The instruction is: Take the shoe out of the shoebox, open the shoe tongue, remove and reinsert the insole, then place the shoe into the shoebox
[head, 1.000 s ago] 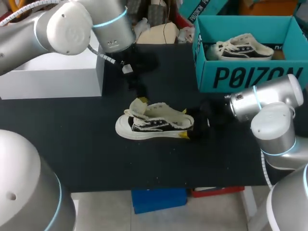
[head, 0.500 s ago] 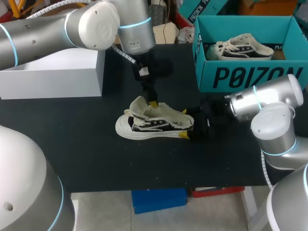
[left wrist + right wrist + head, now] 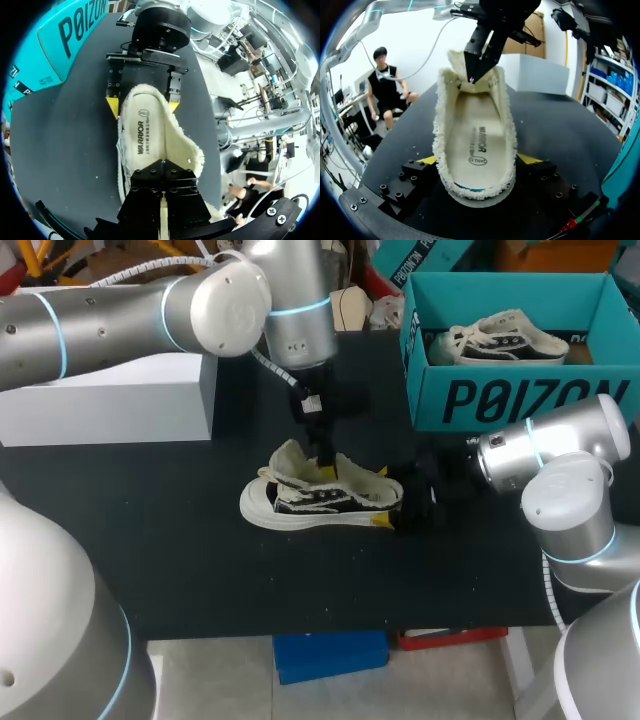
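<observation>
Where the right gripper [image 3: 477, 161] meets the shoe [image 3: 310, 498], its two yellow-tipped fingers [image 3: 112, 105] press against either side of the heel, so it is clamped on the shoe. The shoe is a cream low-top with fleecy lining and a black side panel. It stands sole-down on the black table [image 3: 200, 570], outside the shoebox, with its heel pointing toward the right arm. Seen from both wrist views, its cream insole [image 3: 477, 135] lies flat inside.

The left gripper [image 3: 325, 452] reaches down from above into the shoe's opening, at the base of the raised tongue [image 3: 456, 59]. Its fingers are drawn close together into a narrow point. A thin pale sliver shows between them in the left wrist view, but I cannot tell whether that is part of the tongue.

Beyond the heel end, the teal shoebox [image 3: 520, 400] sits at the table's far right corner. It is open and holds a second shoe [image 3: 505, 340] of the same kind. A white box [image 3: 110, 405] stands at the table's far left, well apart from the shoe.
</observation>
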Robot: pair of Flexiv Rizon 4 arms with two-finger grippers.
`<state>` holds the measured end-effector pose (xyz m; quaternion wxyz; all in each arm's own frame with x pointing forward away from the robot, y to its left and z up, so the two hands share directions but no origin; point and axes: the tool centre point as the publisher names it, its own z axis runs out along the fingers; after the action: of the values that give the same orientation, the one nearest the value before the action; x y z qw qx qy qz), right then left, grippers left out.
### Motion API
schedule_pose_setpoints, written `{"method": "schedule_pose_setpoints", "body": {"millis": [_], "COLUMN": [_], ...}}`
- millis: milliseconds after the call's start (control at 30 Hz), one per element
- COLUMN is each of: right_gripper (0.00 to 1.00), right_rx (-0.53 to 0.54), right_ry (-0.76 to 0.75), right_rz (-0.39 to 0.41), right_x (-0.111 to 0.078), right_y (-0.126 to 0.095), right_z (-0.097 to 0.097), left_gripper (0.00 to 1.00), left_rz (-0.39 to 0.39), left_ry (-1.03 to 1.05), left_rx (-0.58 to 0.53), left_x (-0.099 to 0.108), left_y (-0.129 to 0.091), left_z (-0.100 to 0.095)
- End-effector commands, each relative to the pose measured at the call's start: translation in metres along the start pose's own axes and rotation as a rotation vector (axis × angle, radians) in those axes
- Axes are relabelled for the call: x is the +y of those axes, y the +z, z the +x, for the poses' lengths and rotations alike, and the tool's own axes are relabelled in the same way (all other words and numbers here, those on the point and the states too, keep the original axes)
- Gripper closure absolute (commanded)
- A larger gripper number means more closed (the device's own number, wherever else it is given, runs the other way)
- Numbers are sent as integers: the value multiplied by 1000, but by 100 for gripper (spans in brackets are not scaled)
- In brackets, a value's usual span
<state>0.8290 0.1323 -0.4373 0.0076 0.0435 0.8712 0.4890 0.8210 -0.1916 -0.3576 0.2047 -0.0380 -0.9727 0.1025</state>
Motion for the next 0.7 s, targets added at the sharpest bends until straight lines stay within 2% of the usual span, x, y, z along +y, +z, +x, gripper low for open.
{"method": "schedule_pose_setpoints", "body": {"millis": [33,267,700], "right_gripper": [100,100,100], "right_rx": [-1,-1,-1], "right_ry": [1,1,1], "right_rz": [0,0,0], "right_x": [-3,-3,-3], "right_y": [3,3,3], "right_z": [-1,-1,-1], "left_gripper": [100,100,100], "left_rz": [-1,17,-7], "left_ry": [0,-13,-6], "left_rx": [-12,-32,-38], "left_x": [-4,-2,1], "left_y": [13,27,54], "left_z": [-6,-6,0]}}
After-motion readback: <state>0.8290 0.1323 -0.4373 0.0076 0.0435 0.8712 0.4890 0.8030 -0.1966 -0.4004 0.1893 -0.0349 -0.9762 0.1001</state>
